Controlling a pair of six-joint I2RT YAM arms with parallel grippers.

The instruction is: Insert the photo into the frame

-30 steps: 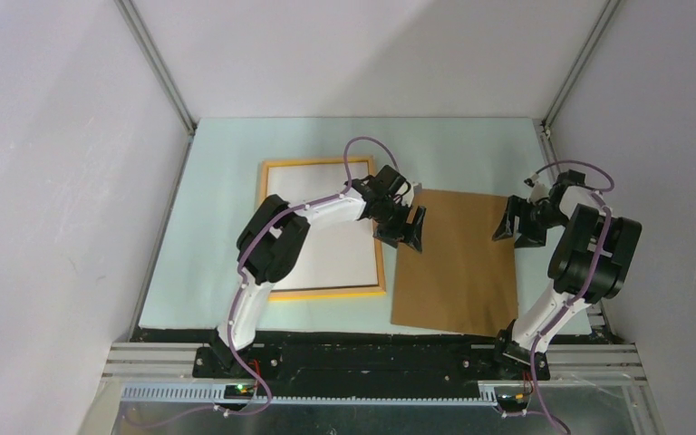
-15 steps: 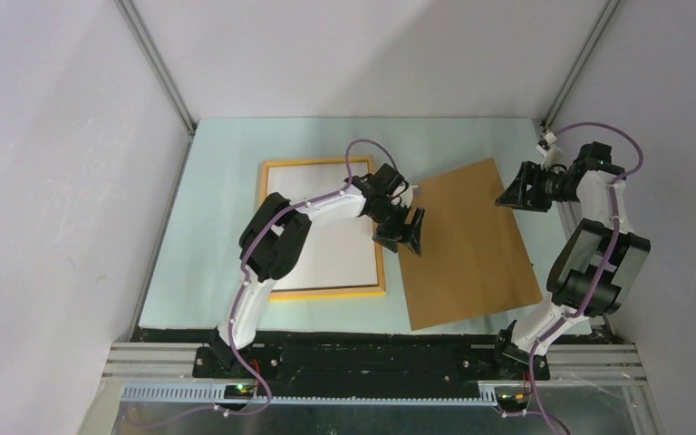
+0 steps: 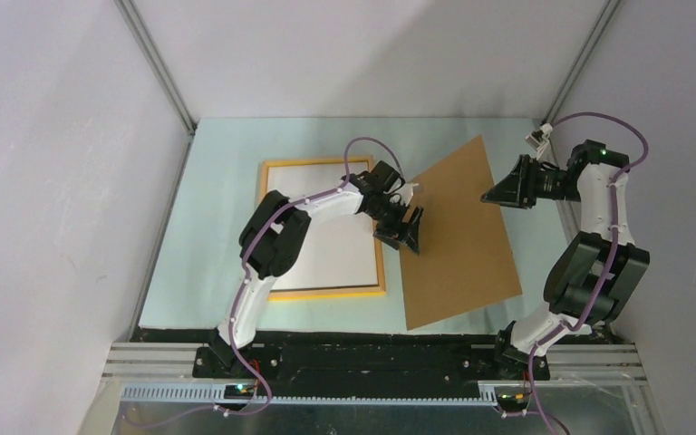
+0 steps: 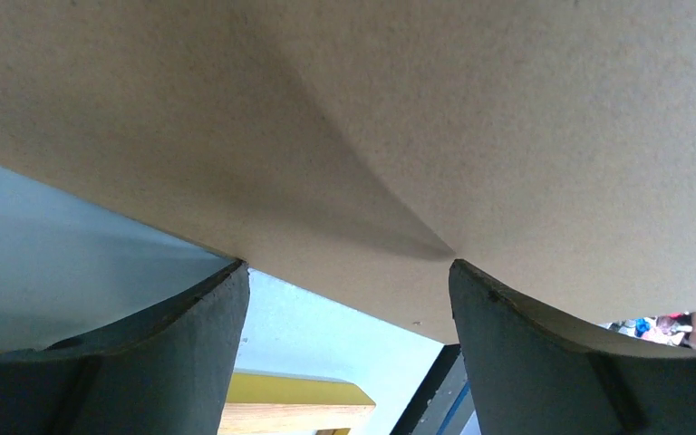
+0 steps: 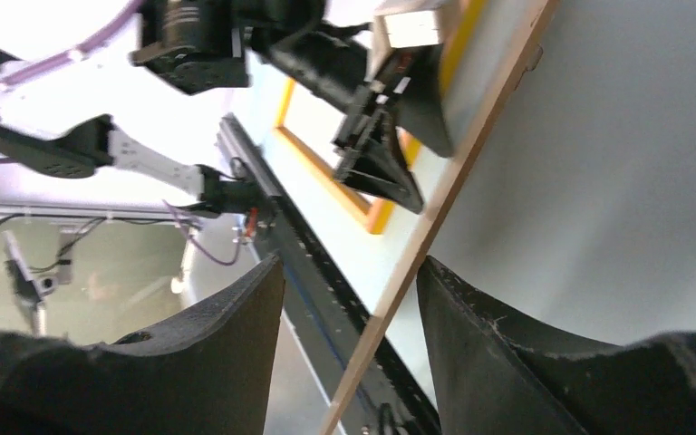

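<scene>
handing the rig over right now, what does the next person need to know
left tool: open, fingertips against the brown board at its left edge.
right tool: part open, astride the board's far corner, not clamped.
frame: flat, left of the board, white sheet inside; no flower print in sight.
done: cannot tell if the photo is in.
left: check that, then the board.

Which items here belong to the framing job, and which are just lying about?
Job: frame; white sheet inside it, possibly the photo face down.
Also job: brown board, tilted; right end effector straddles its right edge, left end effector at its left edge.
</scene>
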